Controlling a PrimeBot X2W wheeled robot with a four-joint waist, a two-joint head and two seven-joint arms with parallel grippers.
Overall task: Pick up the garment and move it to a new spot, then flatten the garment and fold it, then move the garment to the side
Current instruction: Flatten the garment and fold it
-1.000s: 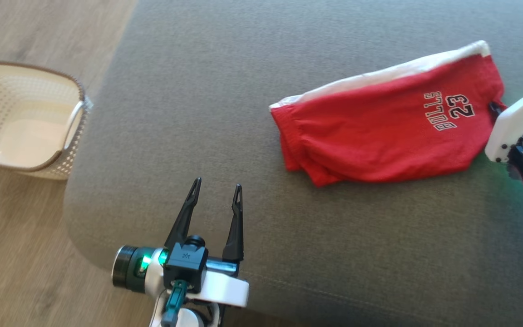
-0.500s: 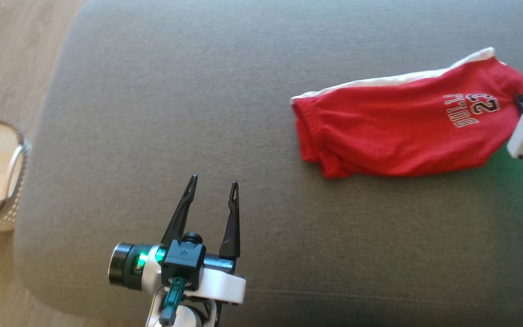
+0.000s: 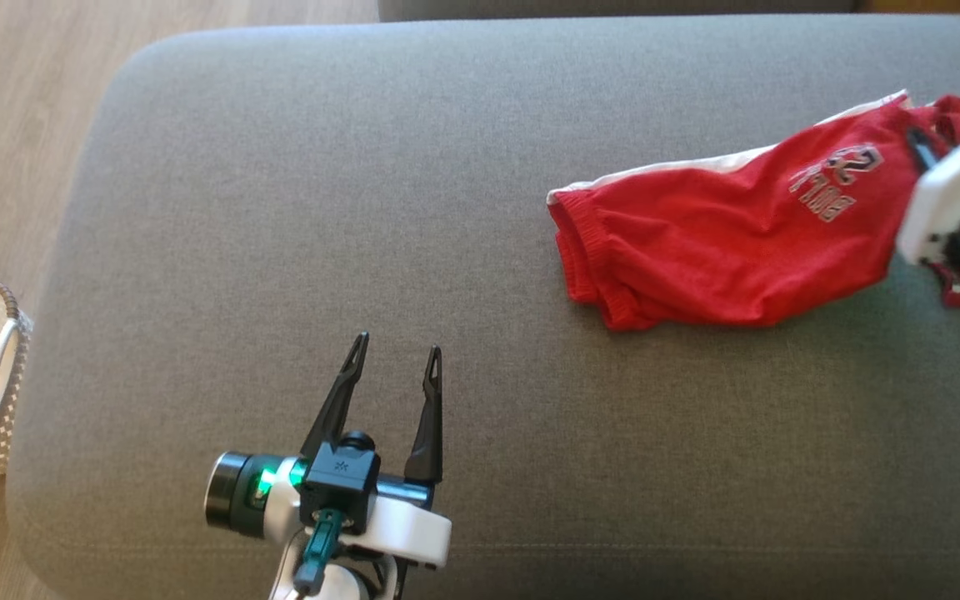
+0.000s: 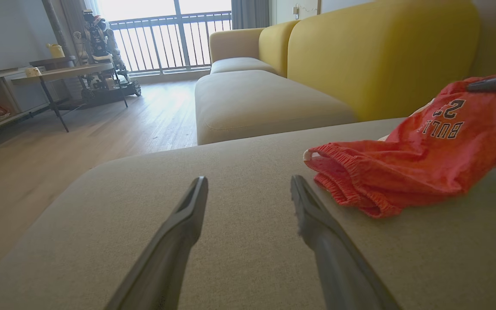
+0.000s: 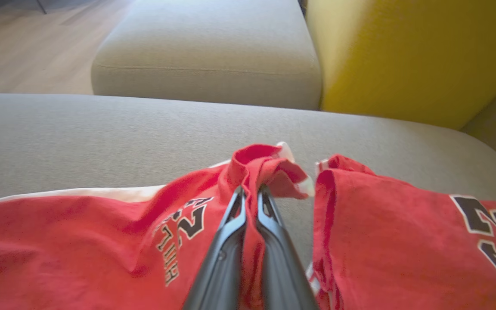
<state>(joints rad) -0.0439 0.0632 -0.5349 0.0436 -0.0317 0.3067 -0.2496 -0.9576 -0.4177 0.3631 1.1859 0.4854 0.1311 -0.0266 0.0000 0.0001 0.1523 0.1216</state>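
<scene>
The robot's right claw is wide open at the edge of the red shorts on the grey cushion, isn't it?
Not quite. The right gripper is not wide open: its two fingers are pinched shut on a fold of the red shorts, as the right wrist view shows. The shorts do lie on the grey cushion.

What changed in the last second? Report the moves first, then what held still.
The right gripper, shut on the printed end of the red shorts, has lifted that end off the grey cushion, bunching the lettering. The waistband end still lies on the cushion. The left gripper stays open and idle. The head view's overall shift is the camera's own.
</scene>
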